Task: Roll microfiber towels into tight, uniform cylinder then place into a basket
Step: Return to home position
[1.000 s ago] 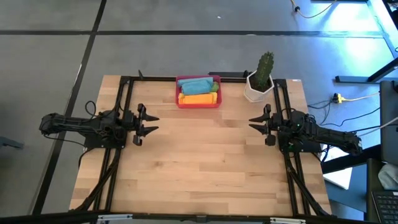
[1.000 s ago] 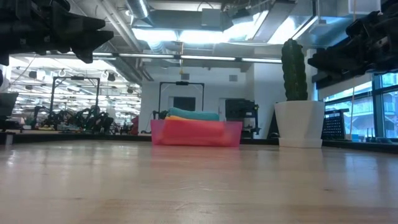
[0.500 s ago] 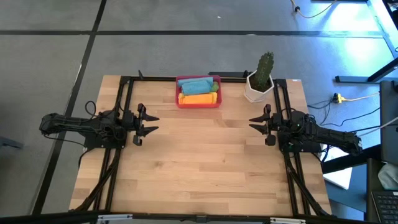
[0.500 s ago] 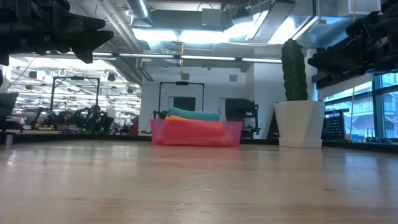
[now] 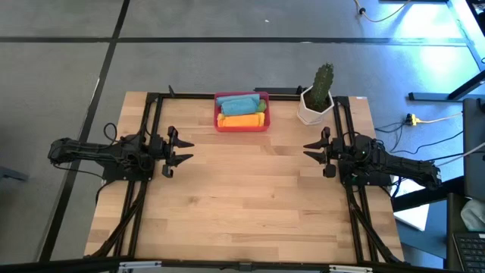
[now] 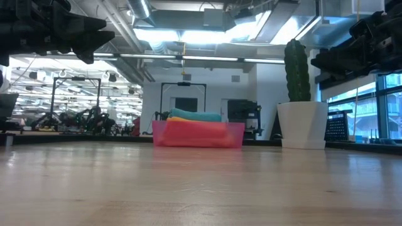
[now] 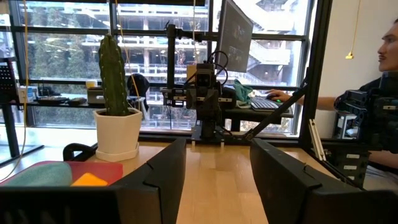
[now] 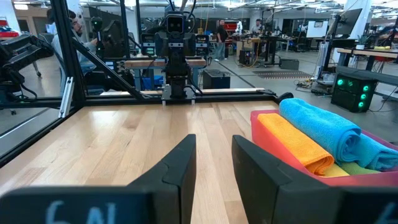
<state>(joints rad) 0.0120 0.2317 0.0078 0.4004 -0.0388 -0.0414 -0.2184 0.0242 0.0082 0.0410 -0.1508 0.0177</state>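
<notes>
The red basket (image 5: 242,123) stands at the table's far middle, also in the low view (image 6: 198,134) and the right wrist view (image 8: 283,158). Rolled towels lie in it: a teal blue one (image 5: 236,103), an orange one (image 5: 242,120), a green one (image 5: 261,106) and a yellow one (image 8: 341,171) partly hidden beneath them. My left gripper (image 5: 182,149) hovers open and empty at the table's left. My right gripper (image 5: 311,150) hovers open and empty at the table's right.
A white pot with a green cactus (image 5: 317,97) stands right of the basket at the far edge. Black frame rails (image 5: 146,114) run along the table's left, right and far sides. A person (image 7: 388,56) sits beyond the table's right side.
</notes>
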